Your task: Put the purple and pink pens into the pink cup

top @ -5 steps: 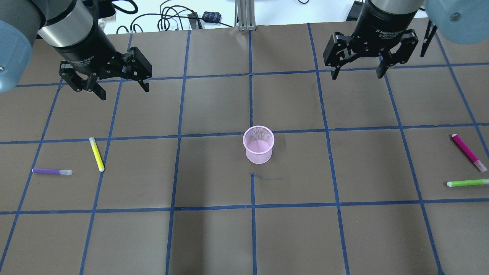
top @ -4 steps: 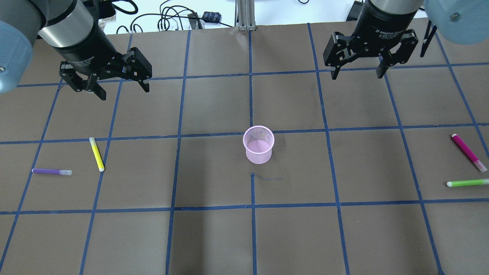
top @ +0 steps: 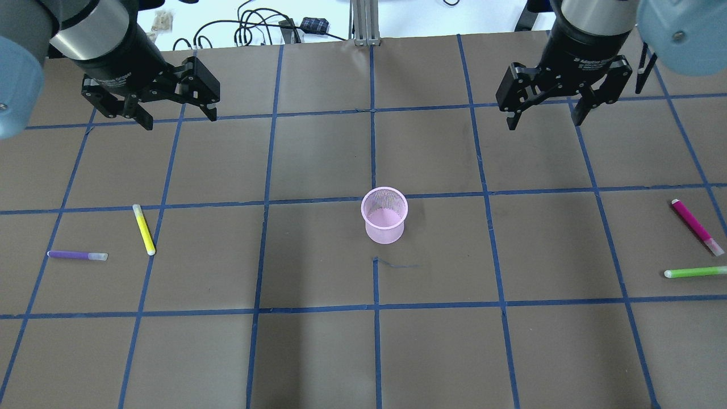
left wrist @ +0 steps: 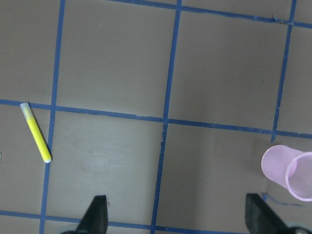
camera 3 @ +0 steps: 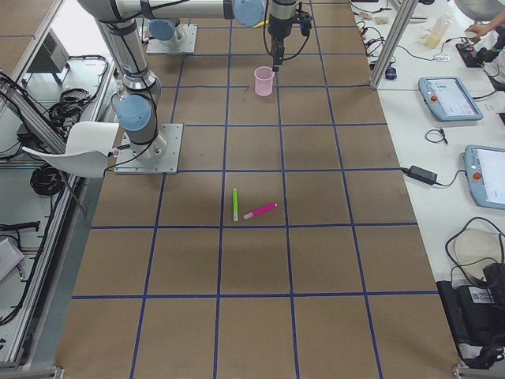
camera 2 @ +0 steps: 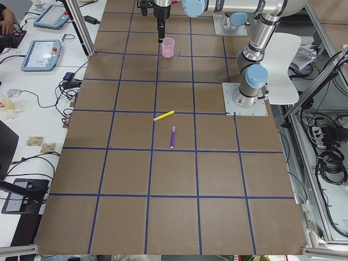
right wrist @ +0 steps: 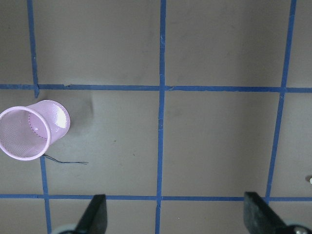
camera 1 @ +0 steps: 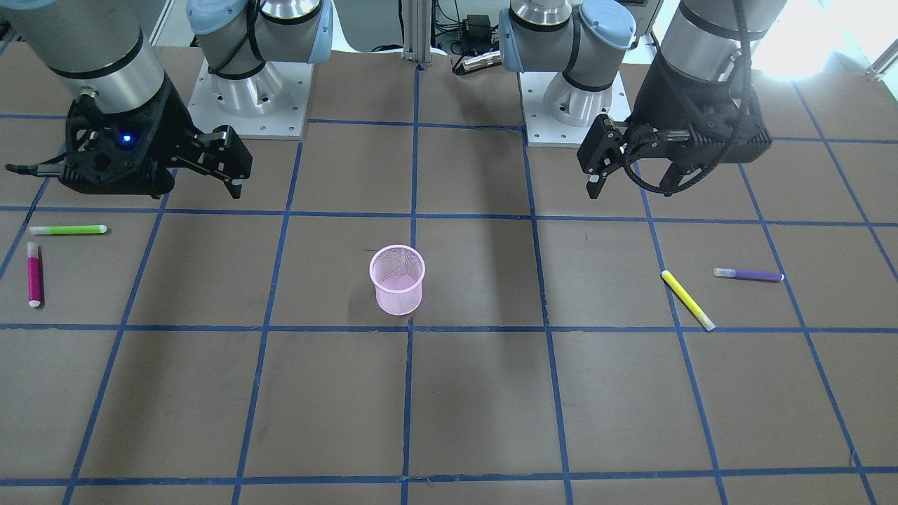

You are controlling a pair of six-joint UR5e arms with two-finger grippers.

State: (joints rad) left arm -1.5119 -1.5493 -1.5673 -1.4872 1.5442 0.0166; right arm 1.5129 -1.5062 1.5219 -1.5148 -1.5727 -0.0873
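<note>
The pink mesh cup [top: 384, 215] stands upright at the table's middle; it also shows in the front view [camera 1: 397, 278]. The purple pen [top: 77, 255] lies flat at the left edge. The pink pen [top: 697, 226] lies flat at the right edge. My left gripper [top: 180, 119] is open and empty, high above the far left of the table, well away from the purple pen. My right gripper [top: 545, 122] is open and empty above the far right. The left wrist view shows the cup [left wrist: 287, 171] but not the purple pen.
A yellow pen [top: 143, 229] lies just right of the purple pen. A green pen [top: 694, 272] lies just in front of the pink pen. Cables [top: 250, 28] and a metal post [top: 363, 23] sit beyond the table's far edge.
My left gripper has shifted toward the far edge and slightly left. My right gripper has shifted right and slightly nearer. Both stay open; the pens and cup have not moved.
</note>
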